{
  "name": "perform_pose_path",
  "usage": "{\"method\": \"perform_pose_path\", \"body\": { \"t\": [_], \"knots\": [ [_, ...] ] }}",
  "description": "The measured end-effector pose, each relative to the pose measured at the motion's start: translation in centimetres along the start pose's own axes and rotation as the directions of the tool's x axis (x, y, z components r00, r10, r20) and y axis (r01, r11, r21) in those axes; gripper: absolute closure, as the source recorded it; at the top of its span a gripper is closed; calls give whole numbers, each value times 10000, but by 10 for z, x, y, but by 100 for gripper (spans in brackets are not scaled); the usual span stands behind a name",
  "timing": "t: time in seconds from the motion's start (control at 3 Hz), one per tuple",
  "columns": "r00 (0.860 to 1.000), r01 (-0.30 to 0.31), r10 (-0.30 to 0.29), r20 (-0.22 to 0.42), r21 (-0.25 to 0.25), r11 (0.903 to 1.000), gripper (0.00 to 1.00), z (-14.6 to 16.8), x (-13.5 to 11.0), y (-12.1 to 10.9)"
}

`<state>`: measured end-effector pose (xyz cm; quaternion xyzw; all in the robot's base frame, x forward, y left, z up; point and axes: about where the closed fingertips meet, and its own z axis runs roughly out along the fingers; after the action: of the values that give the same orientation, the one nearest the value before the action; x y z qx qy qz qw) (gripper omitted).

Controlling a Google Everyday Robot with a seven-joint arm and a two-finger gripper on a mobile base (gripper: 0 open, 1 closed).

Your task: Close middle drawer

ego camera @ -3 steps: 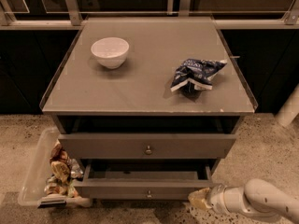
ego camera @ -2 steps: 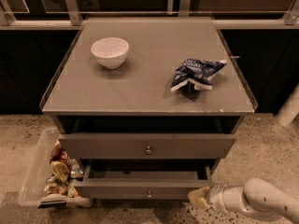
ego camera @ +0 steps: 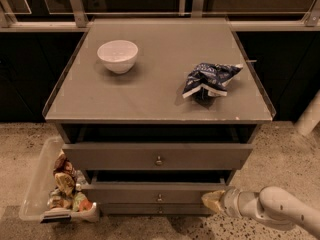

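In the camera view, the middle drawer (ego camera: 130,193) stood partly out below the desk (ego camera: 150,99), second front down. The tool (ego camera: 212,201) sat low at that front's right end, near the desk's right corner, seemingly placed there to push it in. Whether it was apart or together I could not tell.

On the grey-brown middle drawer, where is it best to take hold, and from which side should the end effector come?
Grip the small round metal knob at the centre of the grey-brown middle drawer, coming straight from the front: its flat front offers no other projecting part. The end effector is at the front's right end.
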<state>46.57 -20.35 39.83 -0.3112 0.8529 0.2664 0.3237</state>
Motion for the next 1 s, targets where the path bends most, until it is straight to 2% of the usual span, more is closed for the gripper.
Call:
{"method": "perform_pose_path", "body": {
  "t": [0.67,1.0],
  "knots": [
    [9993,98,-112,348,410,9991,100,5,-11,-20],
    [9971,544,-573,497,567,9969,100,10,-30,-28]
  ]
}}
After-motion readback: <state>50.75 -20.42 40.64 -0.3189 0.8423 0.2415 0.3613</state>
